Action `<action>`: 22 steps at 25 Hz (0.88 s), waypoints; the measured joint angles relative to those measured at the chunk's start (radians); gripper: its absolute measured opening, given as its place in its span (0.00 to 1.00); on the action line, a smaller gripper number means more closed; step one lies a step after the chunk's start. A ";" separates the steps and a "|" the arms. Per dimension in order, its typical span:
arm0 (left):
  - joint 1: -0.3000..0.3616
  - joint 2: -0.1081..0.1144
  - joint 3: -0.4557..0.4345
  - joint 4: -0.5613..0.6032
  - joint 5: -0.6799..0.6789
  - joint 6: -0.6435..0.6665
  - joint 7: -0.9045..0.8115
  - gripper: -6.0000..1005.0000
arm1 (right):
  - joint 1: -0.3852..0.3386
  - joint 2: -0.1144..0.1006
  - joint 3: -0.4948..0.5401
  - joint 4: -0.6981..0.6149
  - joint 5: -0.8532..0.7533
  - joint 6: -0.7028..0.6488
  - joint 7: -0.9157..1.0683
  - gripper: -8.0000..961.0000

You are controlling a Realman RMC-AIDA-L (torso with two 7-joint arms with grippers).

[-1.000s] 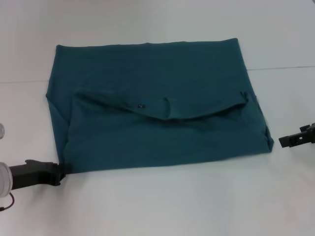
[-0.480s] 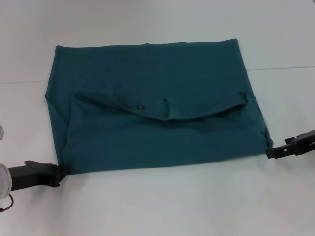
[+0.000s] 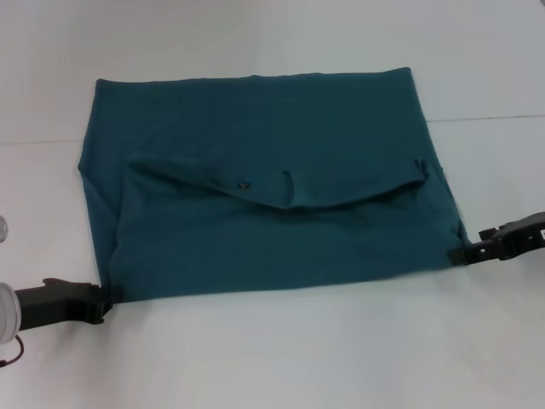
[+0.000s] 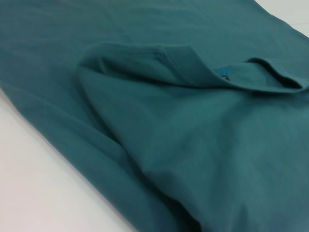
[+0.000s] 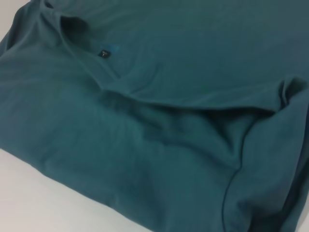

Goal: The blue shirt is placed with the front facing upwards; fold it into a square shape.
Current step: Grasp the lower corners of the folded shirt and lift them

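right gripper [image 3: 461, 254] slid in since a second ago, now touching the near right corner of the blue shirt [image 3: 272, 187], folded flat on the white table [image 3: 298, 358]. left gripper [image 3: 104, 300] at near left corner. can't tell either's jaws.

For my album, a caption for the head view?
Two grippers, left and right, at the near corners of a half-folded blue shirt.

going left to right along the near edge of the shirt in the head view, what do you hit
left gripper at the shirt's near left corner → blue shirt, folded with the neck label facing up → right gripper at its near right corner, all on the white table
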State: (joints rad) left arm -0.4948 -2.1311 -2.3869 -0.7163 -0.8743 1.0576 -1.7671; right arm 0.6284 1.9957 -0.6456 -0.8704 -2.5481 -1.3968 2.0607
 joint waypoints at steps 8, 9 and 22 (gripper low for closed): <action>-0.002 -0.003 0.005 0.000 0.001 0.001 0.001 0.04 | 0.020 -0.001 0.000 0.065 0.000 0.041 -0.010 0.81; -0.002 -0.003 0.007 0.000 0.001 0.001 0.001 0.04 | 0.022 -0.001 0.000 0.073 0.000 0.049 -0.015 0.80; 0.003 -0.006 0.011 -0.001 0.000 -0.002 0.002 0.04 | 0.033 -0.001 0.001 0.181 0.024 0.146 -0.066 0.76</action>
State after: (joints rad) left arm -0.4921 -2.1368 -2.3759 -0.7171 -0.8745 1.0552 -1.7651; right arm 0.6615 1.9945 -0.6442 -0.6890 -2.5239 -1.2505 1.9952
